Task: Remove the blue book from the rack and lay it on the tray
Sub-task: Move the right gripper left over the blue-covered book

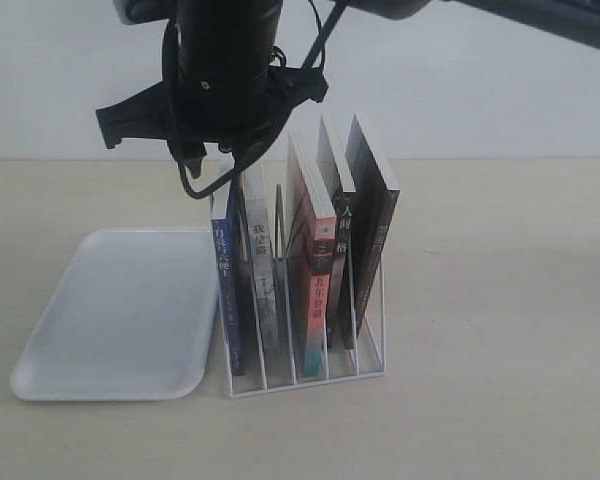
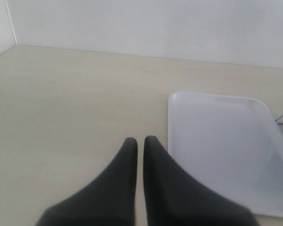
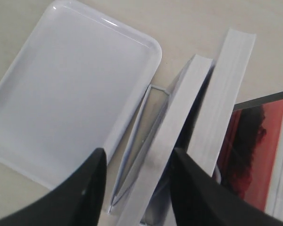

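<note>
Tray (image 1: 100, 310) lies flat at the near left of the table (image 1: 500, 420), its right rim just beside the rack (image 1: 310, 385), and nothing rests on it. The blue book (image 1: 226, 290) stands in the rack's leftmost slot, the one closest to the tray. Its spine faces the near side, its long axis is upright, and its top edge runs from near to far. The right gripper (image 1: 225, 160) hangs directly over that top edge, having reached across to the left end of the rack. Its own camera shows the jaws spread with the blue book's page edge (image 3: 177, 113) between them, one finger (image 3: 92, 188) on the tray side and the other in the gap next to the neighbouring book (image 3: 226, 94). A strip of rack wire shows between the tray-side finger and the pages, so I judge the jaws released, not yet gripping. Whether the other finger touches the book I cannot tell. The right arm is clearly the nearer one; the left gripper (image 2: 140, 141) sits clenched on nothing over bare table near the tray, and the outside camera does not show it. The blue book's cover is hidden, the fingertips are lost behind cable and book tops from outside, and the near ends of the books are cut off
</note>
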Tool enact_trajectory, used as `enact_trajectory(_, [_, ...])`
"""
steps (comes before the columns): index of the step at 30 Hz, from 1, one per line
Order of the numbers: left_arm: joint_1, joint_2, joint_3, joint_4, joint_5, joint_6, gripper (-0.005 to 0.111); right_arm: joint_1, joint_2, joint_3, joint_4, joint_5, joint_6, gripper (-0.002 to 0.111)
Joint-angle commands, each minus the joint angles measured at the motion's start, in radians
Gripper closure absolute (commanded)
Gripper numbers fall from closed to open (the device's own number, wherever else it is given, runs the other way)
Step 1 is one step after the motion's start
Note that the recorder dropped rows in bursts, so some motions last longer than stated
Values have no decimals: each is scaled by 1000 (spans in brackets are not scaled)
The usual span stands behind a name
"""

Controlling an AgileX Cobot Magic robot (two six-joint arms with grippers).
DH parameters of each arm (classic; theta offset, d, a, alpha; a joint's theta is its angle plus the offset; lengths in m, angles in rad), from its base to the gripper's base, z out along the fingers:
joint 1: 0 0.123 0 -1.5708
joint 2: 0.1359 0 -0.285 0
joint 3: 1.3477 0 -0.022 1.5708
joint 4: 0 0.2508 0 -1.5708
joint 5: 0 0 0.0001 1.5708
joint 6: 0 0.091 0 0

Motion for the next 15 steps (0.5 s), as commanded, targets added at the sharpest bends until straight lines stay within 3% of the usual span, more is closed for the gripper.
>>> enact_trajectory(1, [-5, -2, 4, 1, -3, -8, 103, 0, -5, -4, -13, 6, 7, 67])
enact_trajectory(15, [-5, -2, 4, 1, -3, -8, 103, 0, 14, -4, -13, 8, 34, 67])
